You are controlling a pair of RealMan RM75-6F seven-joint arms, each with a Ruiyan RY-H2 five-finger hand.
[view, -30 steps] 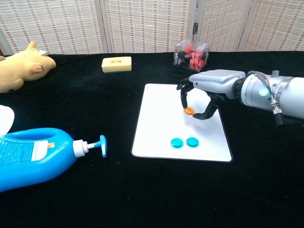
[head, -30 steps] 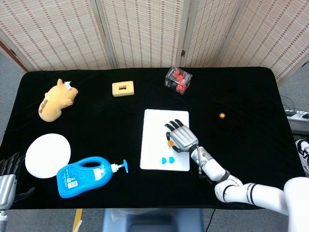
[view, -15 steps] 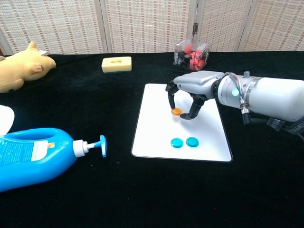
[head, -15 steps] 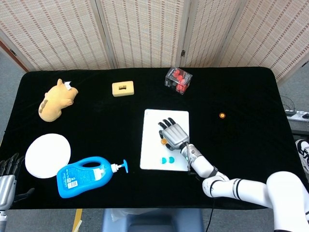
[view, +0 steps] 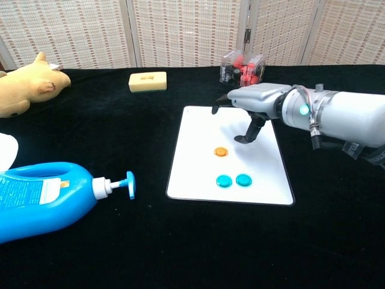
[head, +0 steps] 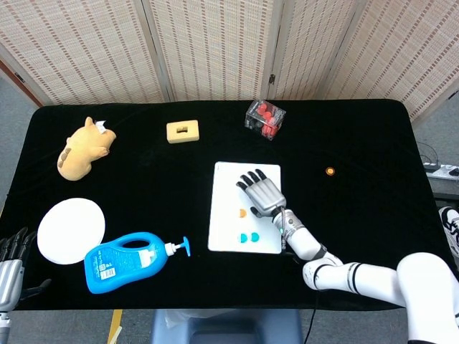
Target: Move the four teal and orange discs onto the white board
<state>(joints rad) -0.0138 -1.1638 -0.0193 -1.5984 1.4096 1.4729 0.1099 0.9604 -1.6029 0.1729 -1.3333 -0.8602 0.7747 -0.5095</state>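
Discs on the board: three of four, right hand (view: 252,108) released above them.
White board (view: 198,129) carries one orange disc (view: 221,152) and, nearer, two teal discs (view: 233,180) side by side; another orange disc (head: 330,171) lies on the black table (head: 143,165) far right of the board. Left hand (head: 11,261) rests at the near-left table edge, fingers apart, holding nothing.

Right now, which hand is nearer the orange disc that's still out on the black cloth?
Right. The right hand hovers open over the white board, left of the orange disc on the cloth. The left hand sits at the table's far near-left corner.
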